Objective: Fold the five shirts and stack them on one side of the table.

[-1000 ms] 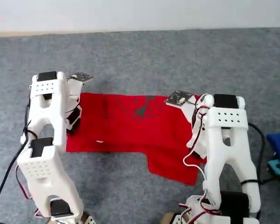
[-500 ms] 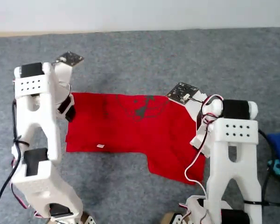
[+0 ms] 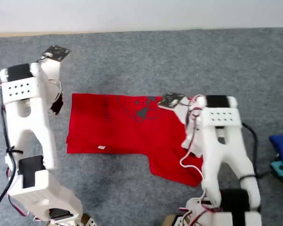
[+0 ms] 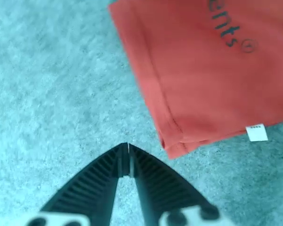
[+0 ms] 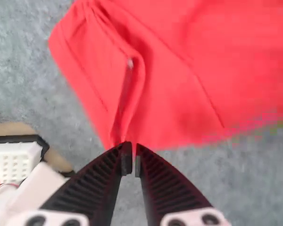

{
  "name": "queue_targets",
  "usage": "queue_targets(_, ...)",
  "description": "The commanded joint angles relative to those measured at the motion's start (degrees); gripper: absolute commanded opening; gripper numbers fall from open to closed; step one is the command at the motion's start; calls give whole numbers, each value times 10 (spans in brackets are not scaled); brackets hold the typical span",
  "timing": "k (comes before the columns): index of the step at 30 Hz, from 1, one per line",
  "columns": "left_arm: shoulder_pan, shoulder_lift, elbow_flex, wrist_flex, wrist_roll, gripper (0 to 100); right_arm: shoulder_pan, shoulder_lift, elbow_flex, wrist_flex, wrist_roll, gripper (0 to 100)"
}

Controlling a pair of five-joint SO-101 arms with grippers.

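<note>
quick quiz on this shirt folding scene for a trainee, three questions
1. True or false: the left end effector is shut, over the grey table, off the red shirt.
2. The cloth at the high view's right edge is: A green, B blue, C yellow.
3. Fill in: the small tag on the red shirt is ___.
Key: 1 true; 2 B; 3 white.
</note>
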Motion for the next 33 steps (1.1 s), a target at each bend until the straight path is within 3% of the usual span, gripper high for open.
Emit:
queue_targets(1, -5, -33, -15, 12, 8, 3, -28, 44, -3, -40, -2, 10)
queue_targets(11, -6, -33, -16, 12, 8, 3, -59, 112, -5, -100, -2, 10)
queue_targets(19, -6, -33, -16, 12, 8, 3, -158, 109, -3, -94, -36, 10)
queue_targets(25, -6, -29, -16, 12, 8, 3, -240, 87, -22, -22, -55, 10)
queue_targets(33, -6, -29, -16, 11, 8, 3, -187, 21, -91, 16, -53, 10)
